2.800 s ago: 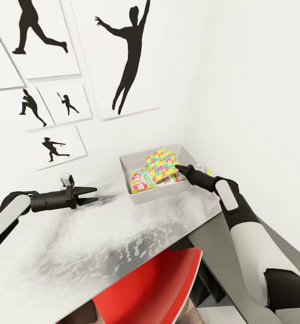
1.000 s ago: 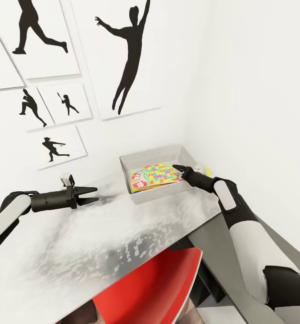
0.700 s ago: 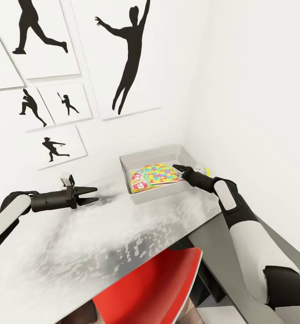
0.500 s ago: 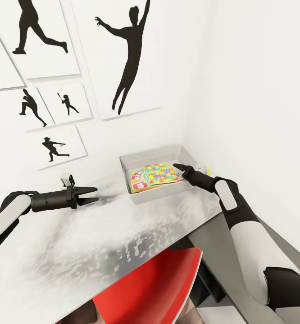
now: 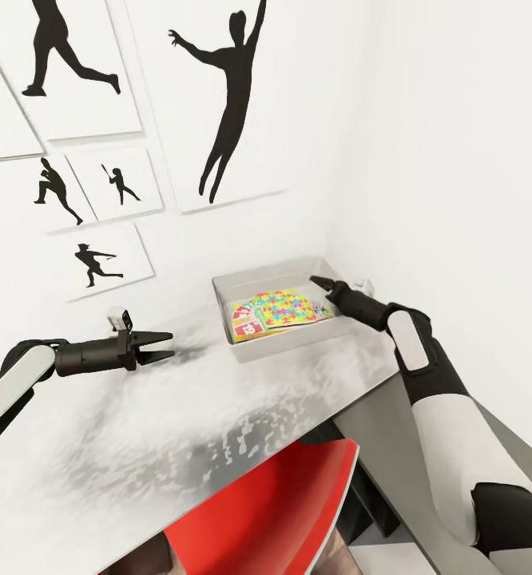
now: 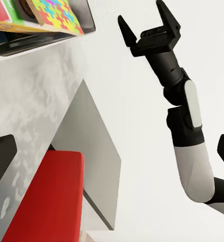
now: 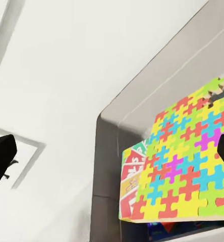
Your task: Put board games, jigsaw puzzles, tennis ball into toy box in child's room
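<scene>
The light-grey toy box [image 5: 247,348] stands on the table [image 5: 178,415] in the far corner by the walls. Inside it a bright jigsaw puzzle [image 5: 280,307] lies flat on a yellow and red board game [image 5: 245,321]. My right gripper [image 5: 320,289] hovers open over the box's right rim, holding nothing. The left wrist view shows its fingers [image 6: 161,12] spread apart. From the right wrist I look down on the jigsaw puzzle [image 7: 185,174] and the board game [image 7: 132,169] beneath it. My left gripper [image 5: 162,345] is open above the table, left of the box. The tennis ball and bed are out of view.
A red swivel chair [image 5: 282,511] is tucked under the table's front edge. White walls with black baseball-player silhouette pictures [image 5: 230,104] close in behind and to the right of the box. A lower dark-grey section [image 5: 378,435] runs beneath my right arm.
My right gripper let go of the jigsaw puzzle, which dropped flat into the toy box. The gripper then opened and drew up and back to the right. The left arm stayed still.
</scene>
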Robot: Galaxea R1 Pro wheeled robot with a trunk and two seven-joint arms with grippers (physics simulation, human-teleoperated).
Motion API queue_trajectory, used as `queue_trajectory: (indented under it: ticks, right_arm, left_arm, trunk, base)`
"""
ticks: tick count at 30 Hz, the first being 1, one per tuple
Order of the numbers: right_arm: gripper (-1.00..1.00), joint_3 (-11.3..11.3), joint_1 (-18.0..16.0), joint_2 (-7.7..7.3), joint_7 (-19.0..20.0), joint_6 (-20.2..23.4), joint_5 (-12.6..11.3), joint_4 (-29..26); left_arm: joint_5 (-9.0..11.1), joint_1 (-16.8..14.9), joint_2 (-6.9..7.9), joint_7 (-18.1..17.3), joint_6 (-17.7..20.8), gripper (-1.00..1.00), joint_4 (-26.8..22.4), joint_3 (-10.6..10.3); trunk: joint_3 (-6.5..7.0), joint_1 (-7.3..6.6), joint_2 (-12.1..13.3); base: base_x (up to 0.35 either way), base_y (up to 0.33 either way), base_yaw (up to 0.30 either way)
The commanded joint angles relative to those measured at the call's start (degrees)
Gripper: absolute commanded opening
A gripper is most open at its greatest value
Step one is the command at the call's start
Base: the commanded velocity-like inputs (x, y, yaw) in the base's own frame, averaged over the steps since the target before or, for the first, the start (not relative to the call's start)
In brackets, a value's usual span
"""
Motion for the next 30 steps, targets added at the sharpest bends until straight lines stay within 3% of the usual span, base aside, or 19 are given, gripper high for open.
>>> queue_trajectory:
  ticks: [1,30]
  right_arm:
    - [1.0,-0.13,-0.04,0.02,0.16,0.35,0.05,-0.17]
    - [1.0,-0.35,-0.02,0.02,0.1,0.2,0.05,-0.46]
  left_arm:
    - [0.0,-0.09,0.05,-0.26,0.14,1.0,0.05,-0.14]
    - [0.0,-0.09,0.05,-0.24,0.14,1.0,0.07,-0.14]
  trunk:
    - [-0.1,0.03,-0.11]
    - [1.61,0.03,-0.11]
  base:
    - [-0.019,0.0,0.0]
    - [-0.11,0.0,0.0]
